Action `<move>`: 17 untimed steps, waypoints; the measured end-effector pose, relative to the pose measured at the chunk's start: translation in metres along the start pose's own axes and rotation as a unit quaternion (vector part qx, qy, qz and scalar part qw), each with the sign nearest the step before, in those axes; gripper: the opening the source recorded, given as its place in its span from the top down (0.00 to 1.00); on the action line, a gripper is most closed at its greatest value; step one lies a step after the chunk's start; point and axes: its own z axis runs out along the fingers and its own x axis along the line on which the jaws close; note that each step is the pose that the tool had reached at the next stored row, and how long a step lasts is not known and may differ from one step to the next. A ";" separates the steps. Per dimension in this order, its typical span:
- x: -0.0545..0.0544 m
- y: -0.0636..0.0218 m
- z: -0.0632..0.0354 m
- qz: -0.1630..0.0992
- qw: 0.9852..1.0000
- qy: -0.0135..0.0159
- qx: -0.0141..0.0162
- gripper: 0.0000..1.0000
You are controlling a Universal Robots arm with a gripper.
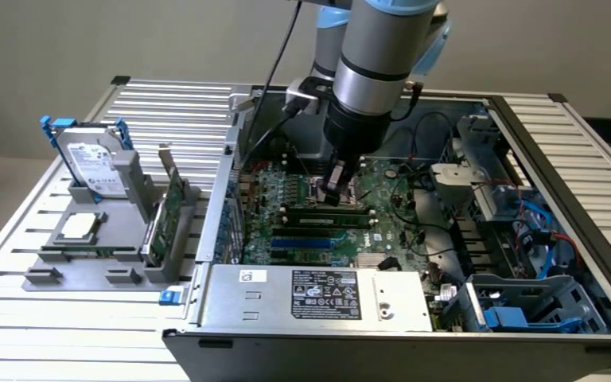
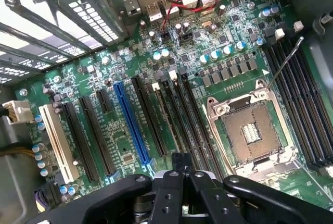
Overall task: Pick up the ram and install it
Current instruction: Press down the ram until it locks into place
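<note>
My gripper (image 1: 337,191) reaches down into the open computer case (image 1: 560,159), over the motherboard (image 1: 391,231). Its fingers are shut together with nothing between them. Directly under the fingertips the ram (image 1: 332,213), a long narrow green stick with dark chips, stands in a memory slot. In the wrist view the shut gripper (image 2: 179,164) is lined up over the ram (image 2: 165,114), seen edge-on as a thin strip between the black slots. I cannot tell whether the fingertips touch it.
Left of the case, a grey holder (image 1: 51,274) carries a hard drive with blue rails (image 1: 91,163), an expansion card (image 1: 169,211) and a processor chip (image 1: 77,227). The power supply (image 1: 321,296) sits at the case front. An open processor socket (image 2: 250,130) lies beside the slots.
</note>
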 end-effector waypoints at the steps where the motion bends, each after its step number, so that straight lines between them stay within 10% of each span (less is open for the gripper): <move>1: 0.000 0.0000 0.0002 0.007 1.000 0.000 0.000 0.89; 8: 0.000 -0.0002 0.0027 0.058 0.998 -0.003 -0.001 0.89; 17: 0.000 -0.0006 0.0064 0.110 0.994 -0.004 0.011 0.89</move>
